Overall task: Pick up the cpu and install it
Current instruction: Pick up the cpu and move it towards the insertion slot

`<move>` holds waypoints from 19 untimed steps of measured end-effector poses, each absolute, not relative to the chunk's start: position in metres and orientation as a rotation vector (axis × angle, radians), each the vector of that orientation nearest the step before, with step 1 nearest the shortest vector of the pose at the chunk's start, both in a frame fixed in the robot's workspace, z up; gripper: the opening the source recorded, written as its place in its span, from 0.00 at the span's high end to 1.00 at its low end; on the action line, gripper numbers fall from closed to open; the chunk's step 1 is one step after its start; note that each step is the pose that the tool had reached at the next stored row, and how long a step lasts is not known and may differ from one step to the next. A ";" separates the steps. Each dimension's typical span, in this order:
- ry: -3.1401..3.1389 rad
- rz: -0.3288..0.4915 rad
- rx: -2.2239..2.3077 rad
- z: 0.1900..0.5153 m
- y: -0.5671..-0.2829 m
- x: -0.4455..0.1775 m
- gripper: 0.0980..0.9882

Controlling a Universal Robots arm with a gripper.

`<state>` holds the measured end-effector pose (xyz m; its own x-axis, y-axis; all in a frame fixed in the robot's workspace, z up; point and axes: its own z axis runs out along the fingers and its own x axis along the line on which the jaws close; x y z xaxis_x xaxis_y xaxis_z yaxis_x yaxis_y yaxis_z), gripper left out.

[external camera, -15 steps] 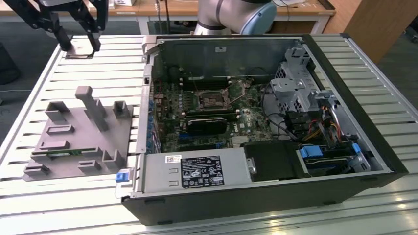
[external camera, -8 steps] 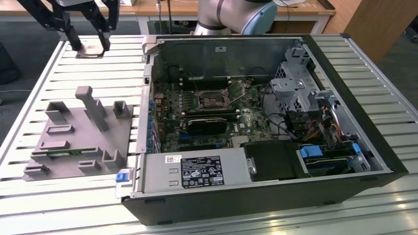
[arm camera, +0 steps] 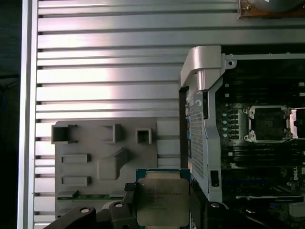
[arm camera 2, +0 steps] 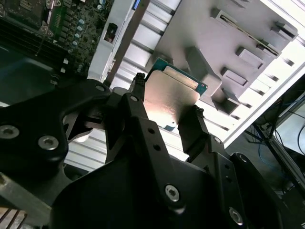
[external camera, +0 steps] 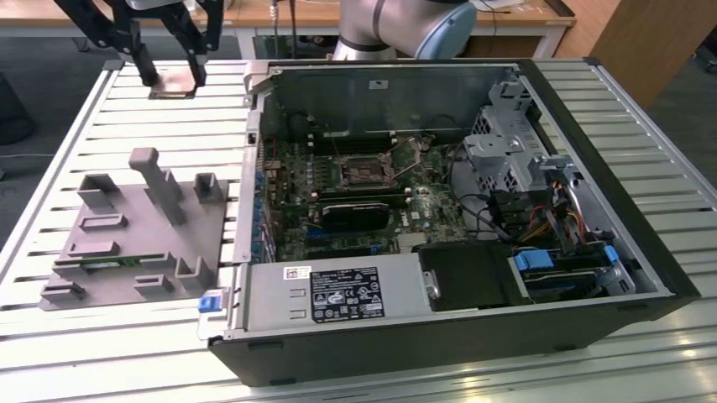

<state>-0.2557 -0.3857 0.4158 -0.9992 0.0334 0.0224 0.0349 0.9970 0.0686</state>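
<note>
My gripper (arm camera 2: 167,98) was clamped on the cpu (arm camera: 162,202). The two black fingers (arm camera 2: 193,129) pressed on two opposite edges of the chip. Its silvery-grey metal top lay flat between them and faced both wrist cameras. In the second wrist view a thin blue-green rim showed along one free edge of the chip.

In the exterior view I held the cpu in the air above the slatted metal table (external camera: 67,151), toward the far corner on the exterior view's left. It was near the open computer case (external camera: 448,353) but outside of it. As far as I could see, the chip touched nothing except my fingers.

On the table lay a grey holder block (external camera: 134,239) with several pockets and upright posts. It was well apart from the chip and closer to the exterior camera. A long narrow green memory stick (external camera: 103,263) lay in one slot near the front edge of the holder.

The case lay on its side with the open side up, so the motherboard (external camera: 302,193) was visible. On the motherboard sat the square processor socket (external camera: 361,174), which had a metal frame and a dark middle. Just beside the socket, on the side toward the exterior camera, was a black rectangular block (external camera: 356,211). A silver power supply box (external camera: 336,294) filled the near side of the case. The base of my arm (external camera: 392,25) stood behind the case.
</note>
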 end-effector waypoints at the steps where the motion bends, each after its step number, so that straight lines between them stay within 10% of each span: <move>1: -3.118 -0.108 -0.053 0.416 -0.386 -0.254 0.51; 19: -3.117 -0.108 -0.053 0.416 -0.383 -0.217 0.51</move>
<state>-0.2167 -0.3831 0.4158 -0.9992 0.0335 0.0231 0.0350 0.9970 0.0688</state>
